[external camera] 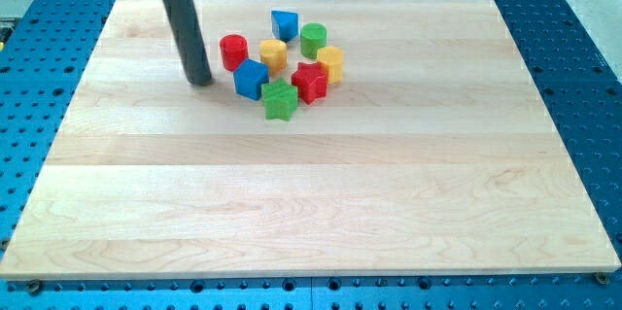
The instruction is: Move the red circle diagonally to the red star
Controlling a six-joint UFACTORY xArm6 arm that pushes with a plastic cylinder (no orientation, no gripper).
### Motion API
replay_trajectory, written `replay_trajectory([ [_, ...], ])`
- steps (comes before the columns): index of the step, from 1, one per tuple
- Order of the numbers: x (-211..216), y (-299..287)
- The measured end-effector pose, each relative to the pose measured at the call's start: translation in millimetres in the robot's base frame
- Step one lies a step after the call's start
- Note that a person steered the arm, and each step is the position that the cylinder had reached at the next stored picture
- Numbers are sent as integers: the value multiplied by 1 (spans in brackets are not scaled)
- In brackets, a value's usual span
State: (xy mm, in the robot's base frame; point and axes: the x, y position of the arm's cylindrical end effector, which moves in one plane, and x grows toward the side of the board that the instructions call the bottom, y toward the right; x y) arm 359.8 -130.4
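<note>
The red circle [233,51] stands on the wooden board [311,203] near the view's top, left of the cluster. The red star [310,83] lies down and to the right of it, with a blue cube [251,79] and a yellow block [273,54] between them. My tip [200,82] rests on the board left of the red circle and a little lower, a short gap away, not touching any block.
A green star [280,101] sits below the blue cube, beside the red star. A blue block [285,24], a green cylinder [313,39] and a second yellow block [331,62] crowd the cluster's top and right.
</note>
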Motion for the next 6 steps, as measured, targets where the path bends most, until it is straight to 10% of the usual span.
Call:
replay_trajectory([
  [4, -28, 14],
  [6, 78, -7],
])
